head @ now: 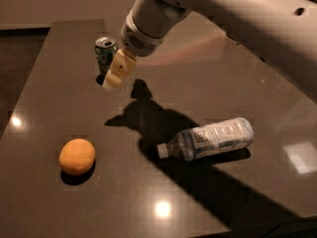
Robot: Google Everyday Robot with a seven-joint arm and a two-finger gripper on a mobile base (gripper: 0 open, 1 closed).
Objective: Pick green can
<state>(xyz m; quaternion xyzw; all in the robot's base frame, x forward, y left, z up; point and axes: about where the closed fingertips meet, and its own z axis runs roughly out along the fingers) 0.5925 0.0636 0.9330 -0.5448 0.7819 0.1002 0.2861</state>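
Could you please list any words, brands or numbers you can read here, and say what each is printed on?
No text can be read.
The green can: pale mottled print, too blurred to read.
The water bottle: label print, too small to read.
The orange: no text.
The gripper, just beside the green can: no markings seen.
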